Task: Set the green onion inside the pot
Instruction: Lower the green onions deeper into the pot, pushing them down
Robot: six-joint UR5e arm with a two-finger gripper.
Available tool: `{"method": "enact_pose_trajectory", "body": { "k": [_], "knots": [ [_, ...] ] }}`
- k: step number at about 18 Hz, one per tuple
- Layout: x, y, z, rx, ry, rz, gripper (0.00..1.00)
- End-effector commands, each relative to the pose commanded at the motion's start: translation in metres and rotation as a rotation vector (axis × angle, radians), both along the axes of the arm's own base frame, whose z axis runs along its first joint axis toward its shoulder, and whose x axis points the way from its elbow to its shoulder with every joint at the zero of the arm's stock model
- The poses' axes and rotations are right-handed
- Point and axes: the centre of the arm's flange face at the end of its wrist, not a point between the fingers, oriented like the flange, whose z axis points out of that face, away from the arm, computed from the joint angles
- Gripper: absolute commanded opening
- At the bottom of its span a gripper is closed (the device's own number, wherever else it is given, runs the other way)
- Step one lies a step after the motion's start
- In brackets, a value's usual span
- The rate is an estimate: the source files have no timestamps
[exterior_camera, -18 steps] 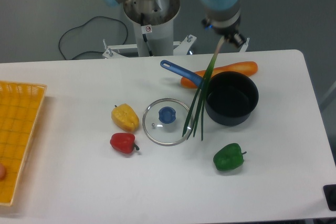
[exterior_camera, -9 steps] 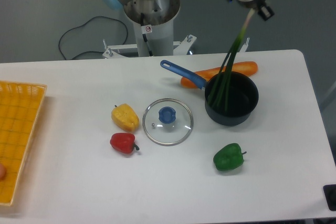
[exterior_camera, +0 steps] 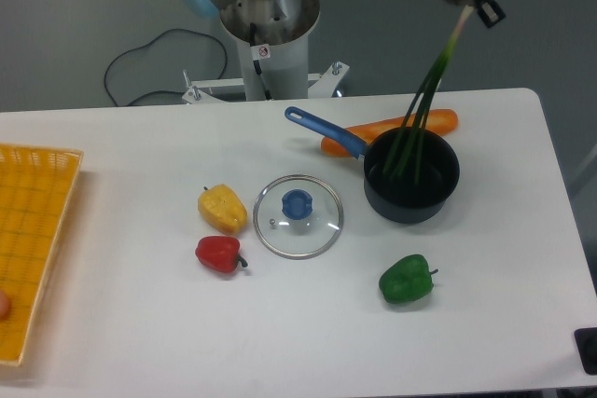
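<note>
On my screen the gripper (exterior_camera: 474, 8) sits at the top edge of the view, its jaws pinching the pale whitish root end of the green onion (exterior_camera: 424, 109). The stalk hangs down and to the left at a slant, thin and light green near the top, splitting into several dark slender leaves. Those leaf tips reach down inside the pot (exterior_camera: 411, 175), over its dark interior. The pot is small, round and navy-black, with a long blue handle pointing up-left. Behind it lies a carrot (exterior_camera: 438, 121). On the worktop (exterior_camera: 140, 323) I also see a glass lid (exterior_camera: 298, 216) with a blue knob and a green pepper (exterior_camera: 407, 279).
</note>
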Motion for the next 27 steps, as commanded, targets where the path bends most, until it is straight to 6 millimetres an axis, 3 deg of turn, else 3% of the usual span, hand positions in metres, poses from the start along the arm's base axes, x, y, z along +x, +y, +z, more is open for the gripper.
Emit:
{"method": "enact_pose_trajectory", "body": {
  "k": [7,19,27],
  "knots": [
    [0.0,0.006,-0.04,-0.005,-0.003,0.015,0.0],
    [0.011,0.029,-0.069,-0.013,-0.004,0.027,0.04],
    [0.009,0.036,-0.074,-0.01,0.021,0.026,0.03]
  ]
}}
